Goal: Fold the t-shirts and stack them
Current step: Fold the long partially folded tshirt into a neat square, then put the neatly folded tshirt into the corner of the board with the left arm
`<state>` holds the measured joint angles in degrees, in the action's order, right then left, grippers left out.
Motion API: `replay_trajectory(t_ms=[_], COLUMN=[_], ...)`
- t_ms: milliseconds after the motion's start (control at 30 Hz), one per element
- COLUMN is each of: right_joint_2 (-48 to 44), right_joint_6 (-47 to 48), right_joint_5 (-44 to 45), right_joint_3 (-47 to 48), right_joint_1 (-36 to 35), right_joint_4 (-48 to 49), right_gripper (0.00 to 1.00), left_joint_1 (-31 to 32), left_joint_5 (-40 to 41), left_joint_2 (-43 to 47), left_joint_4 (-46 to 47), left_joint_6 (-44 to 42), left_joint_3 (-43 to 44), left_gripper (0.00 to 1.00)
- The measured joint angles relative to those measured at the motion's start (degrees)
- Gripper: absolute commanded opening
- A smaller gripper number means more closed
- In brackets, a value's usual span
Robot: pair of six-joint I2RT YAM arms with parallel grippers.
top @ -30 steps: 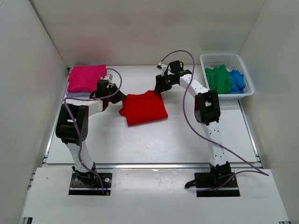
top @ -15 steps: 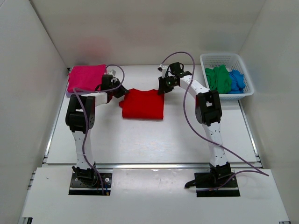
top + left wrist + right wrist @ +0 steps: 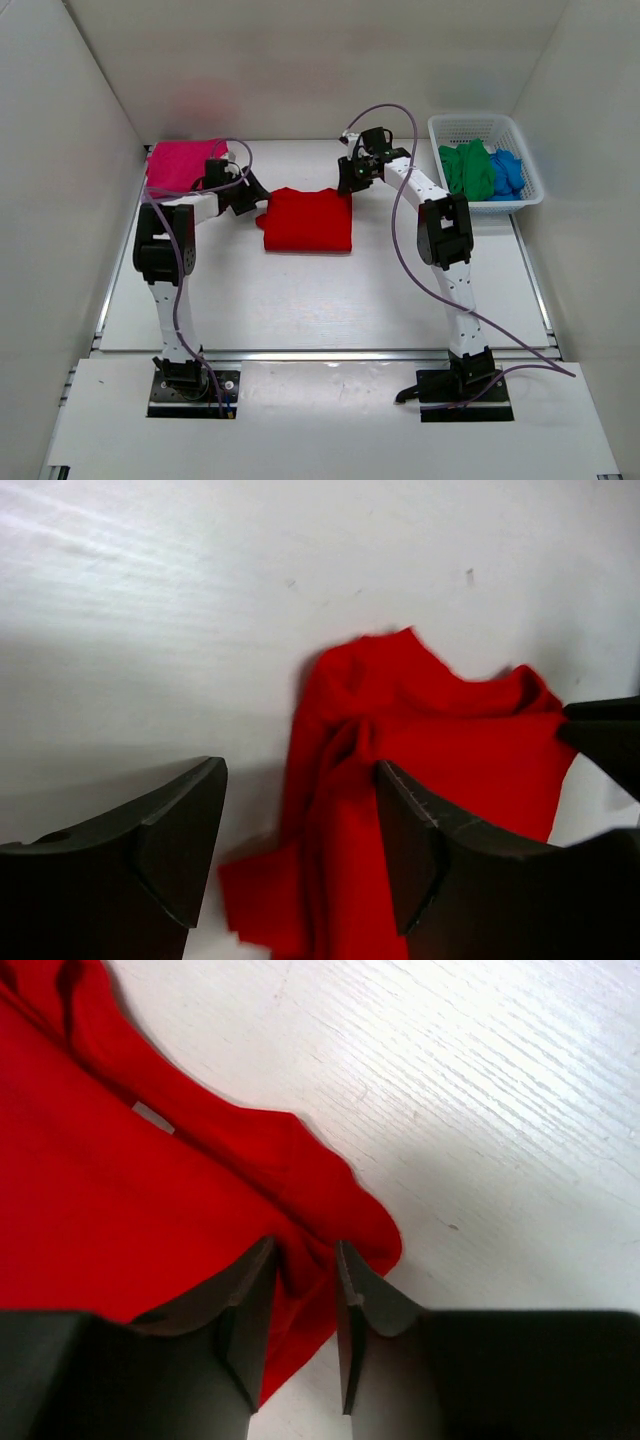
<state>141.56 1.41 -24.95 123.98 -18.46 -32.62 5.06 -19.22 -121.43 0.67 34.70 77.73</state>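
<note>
The bright red t-shirt lies folded in a rough square at the table's middle. My left gripper sits at its left edge with jaws wide open over the rumpled red cloth, holding nothing. At the shirt's far right corner my right gripper has its jaws a narrow way apart, a ridge of the red shirt lying in the gap. A magenta-pink t-shirt lies folded at the far left. Green and blue t-shirts are bunched in the basket.
The white mesh basket stands at the far right against the side wall. White walls close in the table on the left, back and right. Purple cables loop above both arms.
The red shirt was dragged back and to the left, then laid down squared. My left gripper opened and let go of it. My right gripper shut, then parted again at the far right corner.
</note>
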Motion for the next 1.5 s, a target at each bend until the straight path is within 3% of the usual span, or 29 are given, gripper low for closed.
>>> replay_trajectory(t_ms=[100, 267, 500, 633, 1300, 1433, 1467, 1500], right_joint_2=[0.0, 0.0, -0.2, -3.4, -30.6, -31.8, -31.9, -32.1], right_joint_6=[-0.4, -0.8, -0.8, -1.0, -2.8, -3.2, -3.3, -3.4], right_joint_5=[0.7, 1.9, 5.3, 6.8, 9.0, 9.0, 9.0, 9.0], right_joint_3=[0.0, 0.0, -0.5, -5.7, -28.8, -31.6, -32.3, -32.9], right_joint_1=[0.0, -0.2, -0.7, -0.7, 3.0, 4.0, 4.1, 4.4], right_joint_4=[-0.4, -0.6, -1.8, -1.3, 7.1, 8.3, 8.6, 8.8], right_gripper=[0.49, 0.69, 0.77, 0.78, 0.87, 0.87, 0.87, 0.87], left_joint_1=[-1.2, -1.4, 1.0, 2.1, 7.2, 8.0, 8.0, 8.1], left_joint_5=[-0.2, 0.6, 1.2, 1.9, 5.5, 3.1, 2.4, 1.9], left_joint_2=[1.8, 5.1, 5.0, 4.8, -0.5, -1.1, -1.2, -1.5], left_joint_4=[-5.3, -11.0, -17.8, -20.8, -28.8, -27.1, -26.9, -26.7], left_joint_6=[-1.8, -4.4, -5.8, -6.6, -8.2, -7.3, -7.2, -7.0], left_joint_3=[-0.1, -1.3, 2.1, 4.7, 11.2, 11.0, 11.0, 10.9], left_gripper=[0.72, 0.71, 0.73, 0.73, 0.76, 0.64, 0.54, 0.34])
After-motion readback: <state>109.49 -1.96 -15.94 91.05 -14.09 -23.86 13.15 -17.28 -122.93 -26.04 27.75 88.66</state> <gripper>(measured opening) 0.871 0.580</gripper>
